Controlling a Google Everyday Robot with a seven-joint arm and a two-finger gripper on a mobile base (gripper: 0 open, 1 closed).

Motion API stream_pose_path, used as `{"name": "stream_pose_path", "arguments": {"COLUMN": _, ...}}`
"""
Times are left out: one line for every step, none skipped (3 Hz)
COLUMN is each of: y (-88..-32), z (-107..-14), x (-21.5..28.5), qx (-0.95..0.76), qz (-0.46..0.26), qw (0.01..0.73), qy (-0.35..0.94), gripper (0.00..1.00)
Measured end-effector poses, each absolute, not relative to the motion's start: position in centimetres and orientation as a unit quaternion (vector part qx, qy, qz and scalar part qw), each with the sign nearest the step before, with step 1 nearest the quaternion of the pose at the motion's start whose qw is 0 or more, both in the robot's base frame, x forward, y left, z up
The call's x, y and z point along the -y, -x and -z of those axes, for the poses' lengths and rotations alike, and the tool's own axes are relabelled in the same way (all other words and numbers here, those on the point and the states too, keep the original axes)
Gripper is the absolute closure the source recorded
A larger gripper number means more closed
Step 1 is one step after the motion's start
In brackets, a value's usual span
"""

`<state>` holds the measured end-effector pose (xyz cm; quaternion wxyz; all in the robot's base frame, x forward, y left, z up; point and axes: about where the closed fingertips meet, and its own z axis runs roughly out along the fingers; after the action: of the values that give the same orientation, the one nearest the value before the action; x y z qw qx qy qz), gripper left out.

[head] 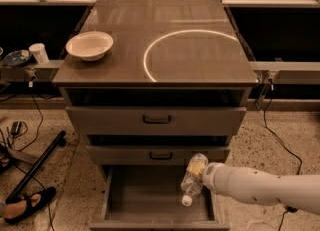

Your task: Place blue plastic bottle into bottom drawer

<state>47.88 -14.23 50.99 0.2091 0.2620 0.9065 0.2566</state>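
My gripper [203, 175] is clamped around the middle of the blue plastic bottle [192, 182], as far as I can judge: the bottle hangs off my wrist with nothing under it, though it hides most of the grip itself. It tilts steeply, white cap down and to the left, the base up against the front of the middle drawer [125, 154].

Below it the bottom drawer [145, 195] is pulled wide open, flat grey floor bare, and the cap sits over its right half. So this is the placing step, with the carry about done. Next I need to come down a touch, keep the base off that middle drawer front and the drawer's right wall, then let go low so the bottle doesn't bounce or roll.

Further out: the top drawer [156, 120] is shut, a cream bowl [90, 46] sits on the cabinet top [200, 55], and a black pole [35, 167] lies on the floor to the left. None of it is in my way.
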Motion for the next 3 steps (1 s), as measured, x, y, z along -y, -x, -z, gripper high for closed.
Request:
{"name": "stream_pose_path", "arguments": {"y": -47.8, "z": -49.0, "x": 14.1, "qx": -0.908, "qz": -0.254, "qw": 0.193, "qy": -0.270, "gripper": 1.00}}
{"name": "stream_pose_path", "arguments": {"y": -47.7, "z": -47.5, "x": 13.9, "qx": -0.911, "qz": -0.251, "qw": 0.178, "qy": -0.275, "gripper": 1.00}}
{"name": "stream_pose_path", "arguments": {"y": -47.4, "z": -46.1, "x": 13.8, "qx": -0.912, "qz": -0.248, "qw": 0.166, "qy": -0.282, "gripper": 1.00}}
